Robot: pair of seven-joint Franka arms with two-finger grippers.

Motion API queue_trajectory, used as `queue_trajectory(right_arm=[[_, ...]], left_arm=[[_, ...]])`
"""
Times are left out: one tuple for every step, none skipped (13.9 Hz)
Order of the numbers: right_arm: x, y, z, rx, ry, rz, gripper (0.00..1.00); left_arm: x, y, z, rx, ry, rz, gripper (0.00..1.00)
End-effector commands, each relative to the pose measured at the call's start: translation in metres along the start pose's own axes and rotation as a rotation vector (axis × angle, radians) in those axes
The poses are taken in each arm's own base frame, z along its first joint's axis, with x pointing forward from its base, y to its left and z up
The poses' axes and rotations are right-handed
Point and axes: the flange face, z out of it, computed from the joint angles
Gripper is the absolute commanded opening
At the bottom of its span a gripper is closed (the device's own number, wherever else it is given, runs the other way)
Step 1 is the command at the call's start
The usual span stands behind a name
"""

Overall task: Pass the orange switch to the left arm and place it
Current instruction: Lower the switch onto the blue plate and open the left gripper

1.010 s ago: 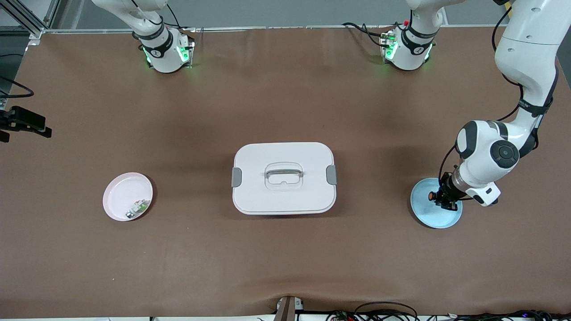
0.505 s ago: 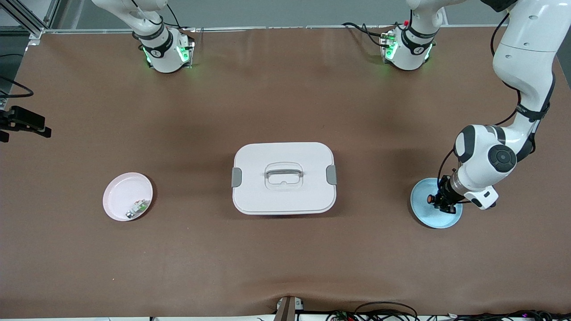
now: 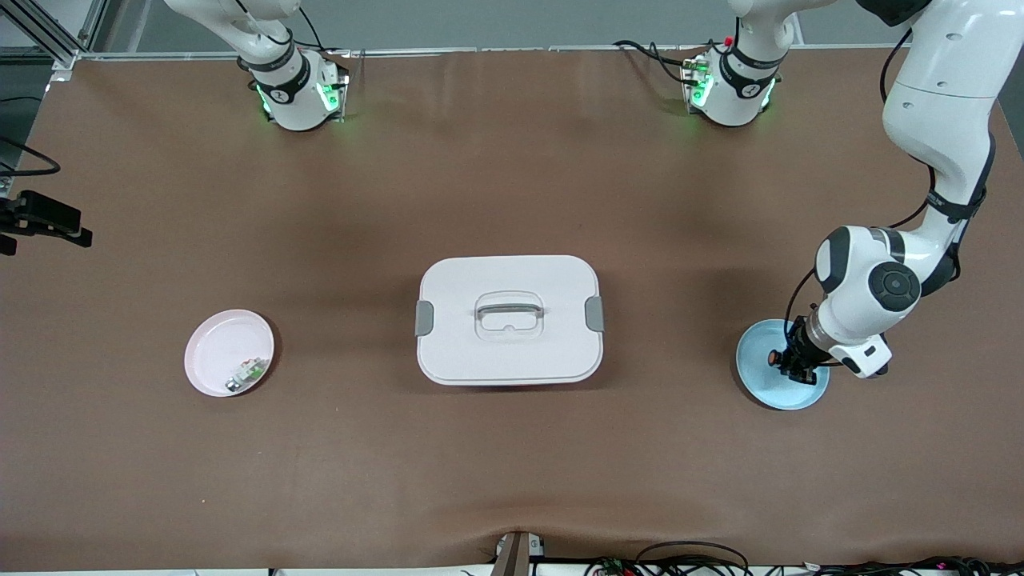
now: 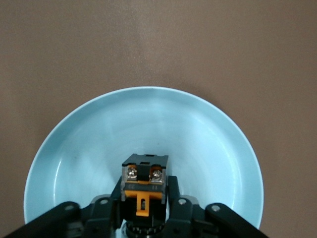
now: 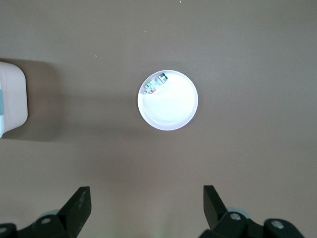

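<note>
The orange switch (image 3: 774,357) sits low over the light blue plate (image 3: 788,394) at the left arm's end of the table. My left gripper (image 3: 798,365) is shut on it. In the left wrist view the switch (image 4: 144,179) shows its two screws and orange clip between the black fingers (image 4: 173,191), with the plate (image 4: 74,148) beneath. The white box (image 3: 509,344) with grey latches stands in the middle of the table. My right gripper (image 5: 146,203) is open and empty, high over the pink plate (image 5: 173,109); the front view shows only part of it.
The pink plate (image 3: 216,344) lies toward the right arm's end and holds a small green-white part (image 3: 248,370). A corner of the box (image 5: 12,99) shows in the right wrist view. My black right gripper juts in at the table's edge.
The left arm's wrist and elbow have shifted slightly while its gripper stays at the blue plate with the switch. The right arm has not moved.
</note>
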Motion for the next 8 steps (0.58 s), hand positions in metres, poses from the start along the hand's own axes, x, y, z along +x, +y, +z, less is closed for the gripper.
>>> queue_trajectory(right_arm=[[-0.007,0.008,-0.002,0.005,0.001,0.021,1.0],[-0.008,0.012,-0.002,0.005,0.002,0.028,1.0],[-0.009,0.011,-0.003,0.004,0.003,0.03,1.0],[-0.01,0.015,-0.004,0.003,0.003,0.039,1.0],[-0.013,0.019,-0.007,0.002,0.004,0.048,1.0],[-0.016,0.023,-0.009,0.002,0.008,0.054,1.0],[-0.017,0.024,-0.01,0.002,0.008,0.057,1.0],[-0.018,0.026,-0.011,0.004,0.01,0.06,1.0]], left_arm=[[0.001,0.008,-0.004,-0.022,0.021,0.013,0.86],[0.002,0.01,-0.005,-0.026,0.022,0.011,1.0],[0.002,0.01,-0.007,-0.029,0.023,0.01,1.0],[0.002,0.012,-0.011,-0.036,0.025,0.01,1.0],[0.001,0.017,-0.017,-0.048,0.027,0.008,1.0],[0.002,0.021,-0.025,-0.063,0.033,0.004,1.0],[0.005,0.025,-0.034,-0.079,0.038,-0.004,1.0],[0.009,0.029,-0.04,-0.087,0.044,-0.01,1.0]])
